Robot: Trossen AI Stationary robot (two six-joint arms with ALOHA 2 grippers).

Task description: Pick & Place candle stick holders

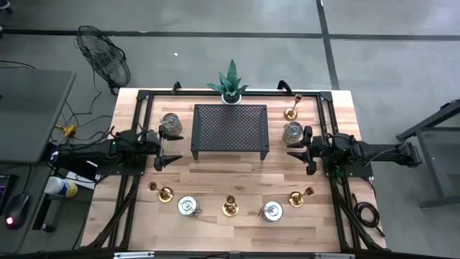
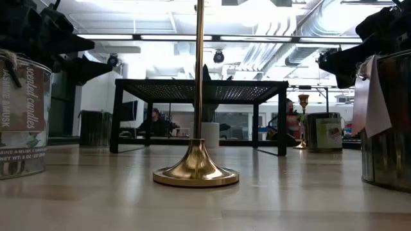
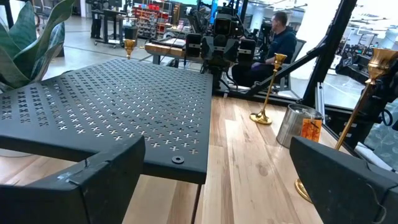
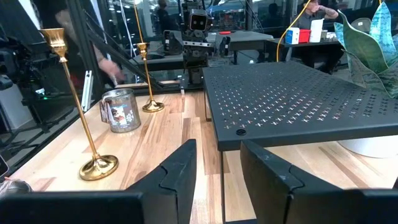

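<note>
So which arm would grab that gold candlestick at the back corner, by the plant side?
Probably the right arm. The brass candle stick holder stands at the table's right rear, just beyond the partly open right gripper; the left gripper waits across the black rack.

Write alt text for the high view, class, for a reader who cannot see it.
Two dark arms face each other across a wooden table, the left tool and right tool flanking a black perforated rack. Brass and silvery candle holders line the near edge, and a green plant stands behind the rack.
</note>
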